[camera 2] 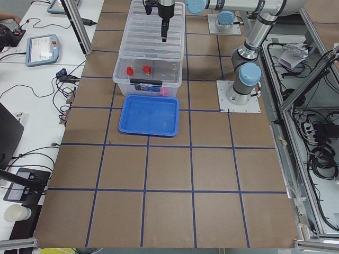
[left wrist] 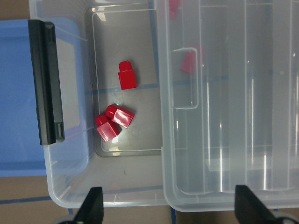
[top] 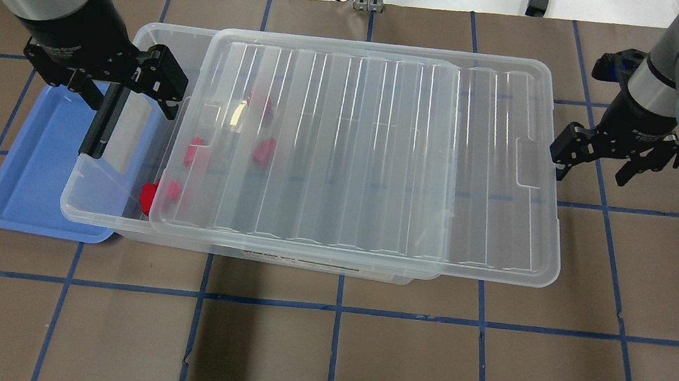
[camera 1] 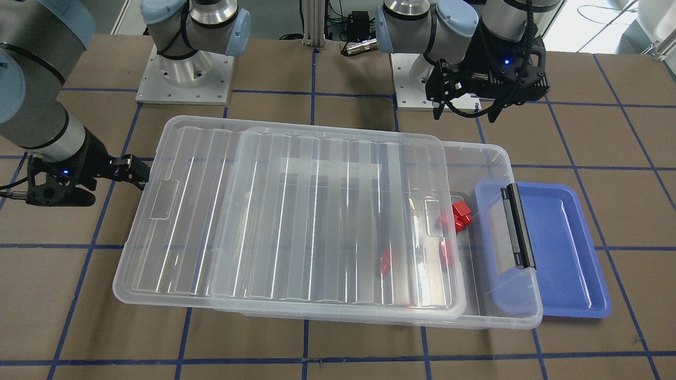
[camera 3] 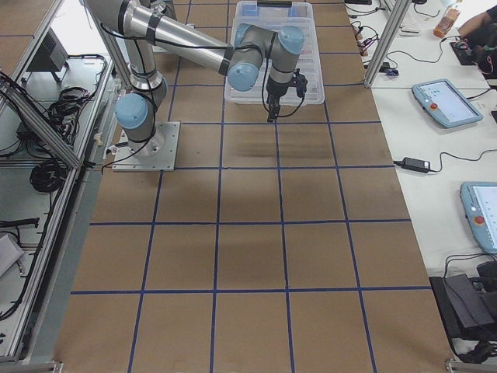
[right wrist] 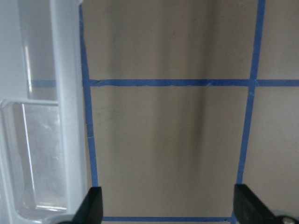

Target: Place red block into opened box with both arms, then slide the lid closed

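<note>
Both left end effector [left wrist: 168,207] and right end effector [right wrist: 168,207] gape; several red blocks lie in the box [left wrist: 117,196].

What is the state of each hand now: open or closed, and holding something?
Left hand: open, holding nothing.
Right hand: open, holding nothing.

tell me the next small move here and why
Probably press the right gripper against the overhanging end of the lid and push it toward the latch: red blocks already lie in the box, whose latch end is uncovered.
</note>
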Controlling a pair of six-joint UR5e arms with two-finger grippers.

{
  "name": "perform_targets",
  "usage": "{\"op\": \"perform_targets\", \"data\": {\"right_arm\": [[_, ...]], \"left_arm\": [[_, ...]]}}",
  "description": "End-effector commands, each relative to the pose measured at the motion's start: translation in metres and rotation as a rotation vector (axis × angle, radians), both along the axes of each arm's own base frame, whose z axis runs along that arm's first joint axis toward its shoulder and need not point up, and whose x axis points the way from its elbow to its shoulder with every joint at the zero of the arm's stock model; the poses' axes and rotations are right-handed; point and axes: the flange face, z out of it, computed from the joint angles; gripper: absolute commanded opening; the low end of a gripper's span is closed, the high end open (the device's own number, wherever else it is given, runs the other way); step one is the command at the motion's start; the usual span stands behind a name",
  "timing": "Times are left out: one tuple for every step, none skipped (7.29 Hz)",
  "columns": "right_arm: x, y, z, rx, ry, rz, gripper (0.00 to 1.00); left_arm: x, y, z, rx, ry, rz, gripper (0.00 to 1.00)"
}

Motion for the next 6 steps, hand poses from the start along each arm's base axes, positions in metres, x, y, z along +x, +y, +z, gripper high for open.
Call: {"op": "perform_targets", "data": {"right_arm": [[0.037, 0.0, 0.001, -0.012, -0.003, 0.065, 1.0], [0.057, 0.003, 0.001, -0.015, -0.003, 0.089, 1.0], [0.074, 0.005, 0.001, -0.021, 0.001, 0.104, 1.0], [0.077, 0.003, -0.003, -0.019, 0.001, 0.11, 1.0], [0.08, 0.004, -0.004, -0.018, -0.001, 0.116, 1.0], [0.092, 0.005, -0.002, -0.024, -0.001, 0.134, 1.0]], "left_arm": [[-0.001, 0.004, -0.006, 0.013, 0.003, 0.014, 1.0], [0.0, -0.003, -0.003, 0.007, -0.005, 0.015, 1.0], [0.001, -0.008, 0.0, 0.012, -0.006, 0.017, 1.0], [-0.001, -0.012, 0.004, 0.006, -0.003, 0.028, 1.0], [-0.002, -0.015, -0.009, 0.021, 0.001, 0.013, 1.0], [-0.001, -0.016, -0.016, 0.024, 0.0, 0.012, 1.0]]}}
